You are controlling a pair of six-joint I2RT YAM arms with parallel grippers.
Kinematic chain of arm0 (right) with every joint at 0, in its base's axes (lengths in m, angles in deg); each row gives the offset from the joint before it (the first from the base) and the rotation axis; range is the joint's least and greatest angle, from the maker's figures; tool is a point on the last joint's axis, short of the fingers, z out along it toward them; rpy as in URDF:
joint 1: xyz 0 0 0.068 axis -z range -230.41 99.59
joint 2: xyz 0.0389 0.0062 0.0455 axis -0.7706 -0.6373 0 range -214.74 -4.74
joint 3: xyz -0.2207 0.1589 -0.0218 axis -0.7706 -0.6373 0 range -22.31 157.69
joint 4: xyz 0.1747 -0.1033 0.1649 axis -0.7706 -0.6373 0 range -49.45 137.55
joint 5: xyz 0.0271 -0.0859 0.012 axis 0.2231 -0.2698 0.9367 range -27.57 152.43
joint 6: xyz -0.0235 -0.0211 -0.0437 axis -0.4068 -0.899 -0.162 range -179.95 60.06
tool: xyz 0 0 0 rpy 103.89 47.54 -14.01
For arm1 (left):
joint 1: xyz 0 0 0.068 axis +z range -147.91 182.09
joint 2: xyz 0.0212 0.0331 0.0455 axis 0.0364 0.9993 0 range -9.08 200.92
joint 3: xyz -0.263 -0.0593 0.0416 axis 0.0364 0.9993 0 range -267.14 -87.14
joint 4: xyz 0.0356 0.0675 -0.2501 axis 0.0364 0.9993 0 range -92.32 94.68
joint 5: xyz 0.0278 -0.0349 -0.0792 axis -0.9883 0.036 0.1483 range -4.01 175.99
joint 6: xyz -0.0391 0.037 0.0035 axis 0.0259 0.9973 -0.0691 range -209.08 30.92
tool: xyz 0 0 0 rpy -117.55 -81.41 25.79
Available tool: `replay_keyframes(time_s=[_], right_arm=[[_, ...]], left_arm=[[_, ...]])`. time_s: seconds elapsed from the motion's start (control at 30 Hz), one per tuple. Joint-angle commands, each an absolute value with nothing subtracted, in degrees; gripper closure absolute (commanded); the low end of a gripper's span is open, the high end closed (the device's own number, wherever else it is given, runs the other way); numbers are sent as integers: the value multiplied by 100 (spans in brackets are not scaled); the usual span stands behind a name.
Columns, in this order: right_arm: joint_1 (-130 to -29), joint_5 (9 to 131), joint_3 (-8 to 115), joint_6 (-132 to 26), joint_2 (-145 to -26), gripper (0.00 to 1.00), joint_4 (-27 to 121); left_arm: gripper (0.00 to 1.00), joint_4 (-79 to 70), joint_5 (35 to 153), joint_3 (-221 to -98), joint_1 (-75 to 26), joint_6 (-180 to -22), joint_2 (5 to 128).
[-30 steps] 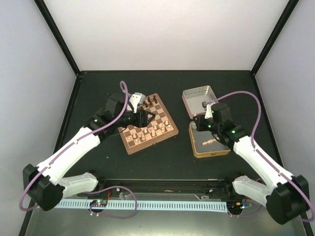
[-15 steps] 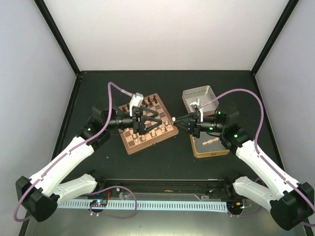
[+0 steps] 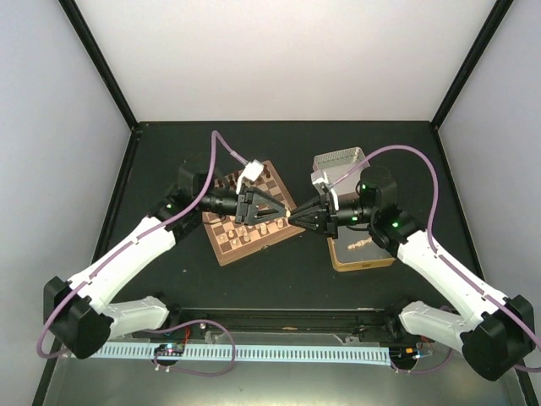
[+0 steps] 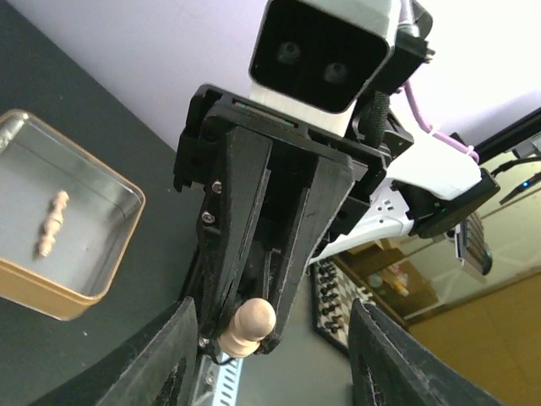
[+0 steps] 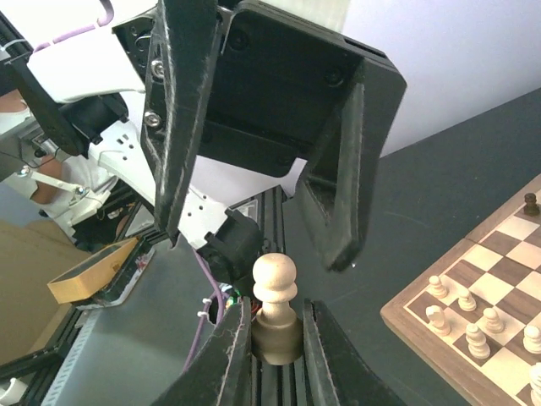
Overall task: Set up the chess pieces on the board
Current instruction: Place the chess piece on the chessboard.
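Observation:
A pale pawn [image 5: 275, 306] stands upright between the fingertips of my right gripper [image 5: 277, 355], which is shut on its base. My left gripper [image 4: 270, 359] faces it head-on, open. Its two fingers [image 5: 342, 182] reach past the pawn's [image 4: 248, 326] head on either side without touching it. In the top view the two grippers meet tip to tip, left [image 3: 275, 216] and right [image 3: 297, 218], just off the right corner of the board [image 3: 245, 254]. Several pale pieces [image 5: 467, 315] stand on the board's near squares and dark ones at its far edge.
A gold tin [image 3: 341, 254] lies right of the board with one pale piece [image 4: 51, 222] lying flat in it. The pinkish-silver lid [image 3: 334, 162] sits behind the tin. Black posts frame the dark table.
My left gripper left the board and swung right to face the right gripper. The right arm carried the pawn left from the tin. The left jaws opened wider, then narrowed around the pawn.

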State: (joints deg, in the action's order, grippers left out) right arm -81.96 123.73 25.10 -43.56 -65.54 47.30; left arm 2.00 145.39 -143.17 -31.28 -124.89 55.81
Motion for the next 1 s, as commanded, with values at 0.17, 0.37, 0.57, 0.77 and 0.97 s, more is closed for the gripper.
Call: replay_keyframes(time_s=[0.17, 0.37, 0.57, 0.77, 0.97], right_arm=[[-8292, 12489, 2820, -4795, -6748, 91, 4269], [-8311, 12383, 2840, -4899, -6808, 91, 4125], [-8319, 12381, 2866, -4955, -6849, 91, 4019], [-8345, 12396, 2911, -5040, -6904, 91, 3879], [-8363, 12401, 2970, -5102, -6948, 91, 3736]], left_arm=[[71, 651, 15219, -14744, -3154, -12442, 6045], [76, 910, 15257, -14762, -3155, -12283, 6199], [80, 1136, 15253, -14774, -3187, -12096, 6343], [79, 1536, 15126, -14904, -3266, -11736, 6396], [79, 1864, 15058, -15024, -3337, -11422, 6685]])
